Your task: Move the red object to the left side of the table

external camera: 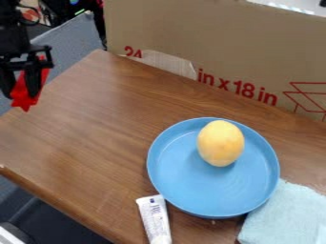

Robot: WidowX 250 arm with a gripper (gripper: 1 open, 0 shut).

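The red object (26,92) is a small bright red block hanging upright at the far left of the view. My gripper (25,88) is shut on it, black fingers on either side of its upper part. The block's lower tip sits just above, or at, the left corner of the brown wood-grain table (102,124); contact with the top cannot be made out. The arm rises out of the frame's top left.
A blue plate (178,191) holding a yellow fruit (220,142) sits right of centre. A tan cardboard box (216,43) lines the back. A white tube (154,219) and a light blue cloth (287,221) lie near the front edge.
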